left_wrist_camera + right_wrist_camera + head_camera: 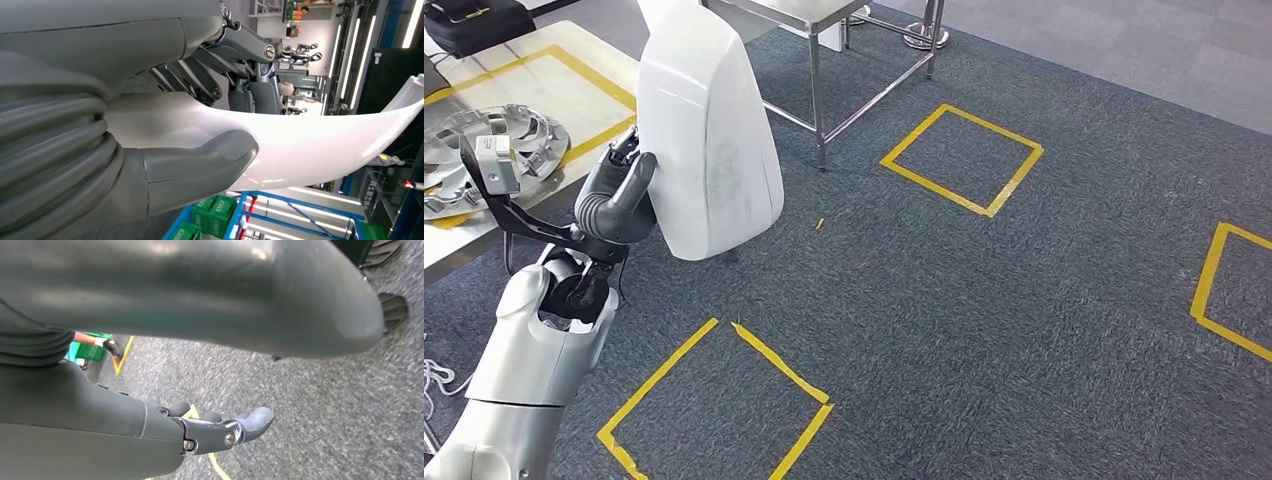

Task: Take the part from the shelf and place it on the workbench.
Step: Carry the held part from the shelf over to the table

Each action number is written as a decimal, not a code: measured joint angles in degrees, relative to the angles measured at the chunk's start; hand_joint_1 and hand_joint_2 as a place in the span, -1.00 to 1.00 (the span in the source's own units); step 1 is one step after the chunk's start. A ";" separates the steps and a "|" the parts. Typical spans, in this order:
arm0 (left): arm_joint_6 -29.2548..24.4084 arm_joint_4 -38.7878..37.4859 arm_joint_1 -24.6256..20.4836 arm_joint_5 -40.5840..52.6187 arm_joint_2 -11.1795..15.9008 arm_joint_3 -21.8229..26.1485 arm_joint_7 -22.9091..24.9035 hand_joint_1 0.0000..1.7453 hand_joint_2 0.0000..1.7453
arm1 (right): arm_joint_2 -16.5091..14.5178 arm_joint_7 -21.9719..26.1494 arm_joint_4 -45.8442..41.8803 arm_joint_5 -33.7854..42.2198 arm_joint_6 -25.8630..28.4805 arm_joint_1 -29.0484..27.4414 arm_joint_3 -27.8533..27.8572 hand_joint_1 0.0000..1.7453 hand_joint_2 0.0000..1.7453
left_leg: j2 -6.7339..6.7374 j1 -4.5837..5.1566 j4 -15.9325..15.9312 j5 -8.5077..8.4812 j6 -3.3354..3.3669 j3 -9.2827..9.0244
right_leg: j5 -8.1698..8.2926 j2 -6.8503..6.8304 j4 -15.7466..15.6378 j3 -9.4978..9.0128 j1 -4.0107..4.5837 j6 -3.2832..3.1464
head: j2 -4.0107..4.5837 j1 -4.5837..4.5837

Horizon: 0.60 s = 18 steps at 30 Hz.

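We carry the part (709,130) toward the tabletop (544,90).
Our left robot hand (619,190) pinches its edge beside the tabletop; the right robot hand (220,427) hangs spread. We should lower it level, clear of the hubcap (494,155).

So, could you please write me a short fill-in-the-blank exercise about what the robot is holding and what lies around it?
1. The white part is held by the robot's ____ hand.
2. The squares on the carpet are marked in ____ tape.
3. The silver wheel cover lies on the ____, beside the held part.
4. The right hand holds ____.

Missing words: left; yellow; workbench; nothing
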State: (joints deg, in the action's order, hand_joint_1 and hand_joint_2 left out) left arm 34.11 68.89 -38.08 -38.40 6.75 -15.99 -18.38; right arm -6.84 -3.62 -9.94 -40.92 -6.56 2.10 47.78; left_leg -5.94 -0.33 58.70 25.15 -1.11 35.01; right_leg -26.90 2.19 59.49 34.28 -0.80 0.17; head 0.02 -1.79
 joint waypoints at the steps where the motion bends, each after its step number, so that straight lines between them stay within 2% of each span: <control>1: -0.03 0.02 0.04 0.04 0.18 0.02 -0.06 1.00 1.00 | -0.01 0.03 0.00 -0.07 -0.13 0.00 0.00 -1.00 -1.00 | 0.13 -0.06 -0.03 -0.03 -0.34 0.14 | 0.19 -0.51 -0.22 -0.09 -0.04 -0.40 | 0.00 0.00; 3: -0.08 0.06 0.05 0.11 0.63 0.10 -0.19 1.00 1.00 | -0.01 0.10 0.00 -0.16 -0.41 0.02 0.00 -1.00 -1.00 | 2.26 0.05 2.16 1.46 -0.86 1.30 | 0.52 -1.47 -0.74 -0.31 -0.16 -1.28 | 0.00 -0.25; 5: -0.09 0.05 0.11 0.14 0.85 0.14 -0.27 1.00 1.00 | -0.01 0.18 0.00 -0.25 -0.56 -0.07 0.00 -1.00 -1.00 | 4.75 0.10 8.79 4.99 -1.19 4.36 | 0.54 -2.49 -0.93 -0.41 -0.03 -1.83 | 0.00 -0.52; 6: -0.10 0.03 0.23 0.14 0.86 0.14 -0.31 1.00 1.00 | 0.01 0.19 0.00 -0.29 -0.59 -0.15 0.00 -1.00 -1.00 | 5.15 0.06 12.69 6.60 -1.35 6.17 | 0.49 -3.08 -0.92 -0.41 0.04 -1.95 | 0.00 -0.53; 7: -0.15 0.00 0.40 0.15 0.89 0.14 -0.31 1.00 1.00 | 0.01 0.19 0.00 -0.34 -0.59 -0.19 0.00 -1.00 -1.00 | 5.28 0.03 15.42 7.38 -1.46 7.42 | 0.44 -3.66 -0.90 -0.42 0.08 -2.01 | 0.00 -0.53; 8: -0.24 -0.01 0.56 0.15 0.95 0.14 -0.31 1.00 1.00 | 0.02 0.19 0.00 -0.41 -0.60 -0.20 0.00 -1.00 -1.00 | 5.38 0.01 16.16 7.12 -1.51 7.69 | 0.40 -4.24 -0.87 -0.44 0.11 -2.02 | 0.00 -0.53; 9: -0.32 0.01 0.67 0.15 1.04 0.14 -0.31 1.00 1.00 | 0.02 0.19 0.00 -0.49 -0.61 -0.16 0.00 -1.00 -1.00 | 5.60 0.00 14.52 5.83 -1.50 6.76 | 0.34 -4.80 -0.83 -0.50 0.12 -1.99 | 0.00 -0.53; 10: -0.40 0.08 0.69 0.15 1.13 0.16 -0.31 1.00 1.00 | 0.02 0.19 0.00 -0.56 -0.62 -0.12 0.00 -1.00 -1.00 | 6.22 0.02 10.95 3.96 -1.41 4.82 | 0.24 -5.32 -0.75 -0.60 0.13 -1.88 | 0.00 -0.54; 11: -0.45 0.19 0.61 0.15 1.21 0.19 -0.31 1.00 1.00 | 0.02 0.19 0.00 -0.63 -0.62 -0.09 0.00 -1.00 -1.00 | 7.44 0.13 6.75 2.45 -1.22 2.61 | 0.10 -5.81 -0.64 -0.69 0.20 -1.71 | 0.00 -0.54; 12: -0.47 0.33 0.48 0.15 1.25 0.21 -0.31 1.00 1.00 | 0.02 0.18 0.00 -0.68 -0.63 -0.06 0.00 -1.00 -1.00 | 8.41 0.31 3.28 1.38 -0.83 0.77 | -0.07 -6.27 -0.48 -0.73 0.35 -1.46 | 0.00 -0.51; 13: -0.48 0.46 0.36 0.15 1.26 0.25 -0.32 1.00 1.00 | 0.02 0.16 0.00 -0.71 -0.63 -0.05 0.00 -1.00 -1.00 | 9.08 0.46 1.11 0.92 -0.39 -0.33 | -0.21 -6.73 -0.36 -0.78 0.51 -1.20 | 0.00 -0.44; 14: -0.50 0.55 0.27 0.16 1.28 0.28 -0.32 1.00 1.00 | 0.02 0.14 0.00 -0.72 -0.63 -0.05 0.00 -1.00 -1.00 | 9.21 0.63 0.24 0.95 0.06 -0.70 | -0.30 -7.21 -0.33 -0.83 0.67 -0.94 | 0.00 -0.35; 16: -0.55 0.64 0.26 0.19 1.46 0.49 -0.32 1.00 1.00 | 0.04 0.08 0.00 -0.74 -0.63 -0.03 0.00 -1.00 -1.00 | 7.97 0.61 -0.01 0.67 0.92 -0.68 | -0.46 -7.98 -0.36 -0.97 0.71 -0.36 | 0.00 -0.25; 17: -0.58 0.68 0.22 0.21 1.57 0.62 -0.32 1.00 1.00 | 0.07 0.07 0.00 -0.76 -0.64 -0.01 0.00 -1.00 -1.00 | 7.44 0.48 -0.15 0.51 1.26 -0.69 | -0.83 -7.43 0.01 -0.88 0.62 0.00 | 0.00 -0.24; 18: -0.63 0.73 0.13 0.23 1.63 0.74 -0.33 1.00 1.00 | 0.08 0.07 0.00 -0.79 -0.65 0.02 -0.01 -1.00 -1.00 | 6.94 0.30 -0.29 0.33 1.60 -0.70 | -1.74 -6.30 1.31 -0.34 0.49 0.37 | 0.00 -0.20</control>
State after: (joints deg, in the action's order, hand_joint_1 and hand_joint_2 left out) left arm 33.48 69.62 -37.96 -38.17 8.38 -15.25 -18.72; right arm -6.76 -3.55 -9.94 -41.70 -7.21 2.11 47.77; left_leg 1.01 -0.03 58.41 25.49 0.48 34.31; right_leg -28.64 -4.11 60.80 33.94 -0.31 0.54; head 0.02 -1.99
